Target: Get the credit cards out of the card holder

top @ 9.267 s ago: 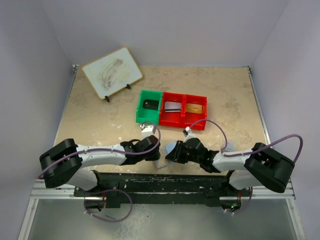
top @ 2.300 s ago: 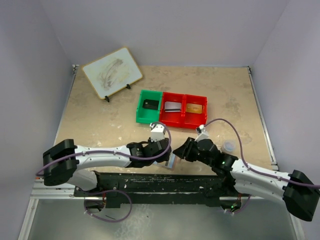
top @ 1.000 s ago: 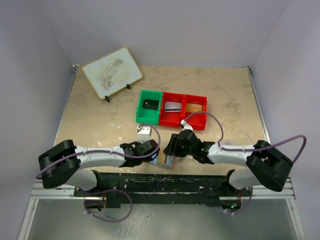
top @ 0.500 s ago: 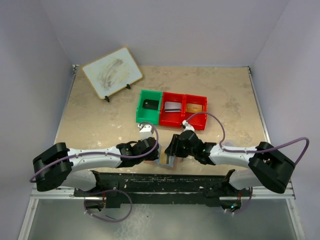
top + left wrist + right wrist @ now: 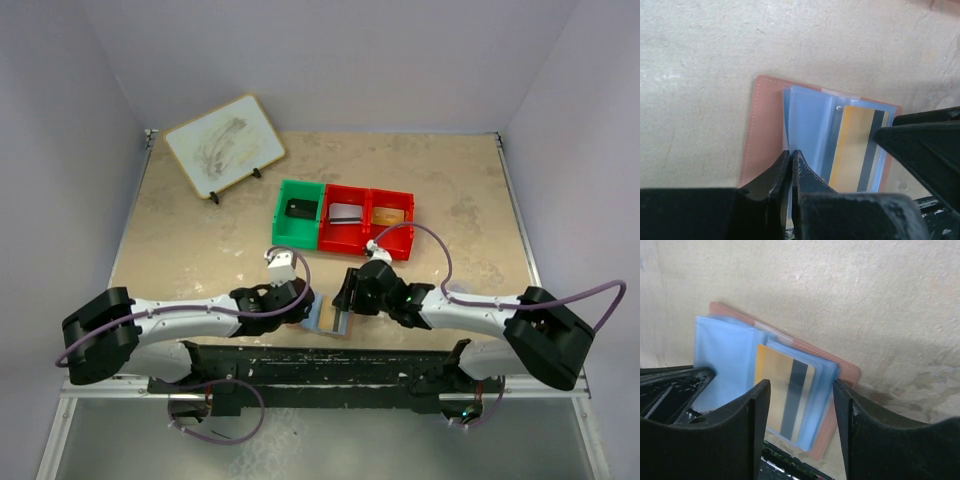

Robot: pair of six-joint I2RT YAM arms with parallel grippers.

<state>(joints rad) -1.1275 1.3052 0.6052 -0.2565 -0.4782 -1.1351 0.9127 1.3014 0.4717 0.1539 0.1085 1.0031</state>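
bearing card holder [image 5: 327, 318] — beige table [image 5: 200, 230], pale walls [image 5: 330, 60]

On the beige stone-patterned table [image 5: 200, 240] an open card holder [image 5: 325, 318], a green bin [image 5: 281, 218], joined red bins [image 5: 360, 247] and a propped board [image 5: 224, 145] are carried.

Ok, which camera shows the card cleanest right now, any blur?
Left wrist: the yellow card in the card holder reads crisp, the left hand a dark silhouette. Right wrist: blue panels smeared. Top external: too small to judge.
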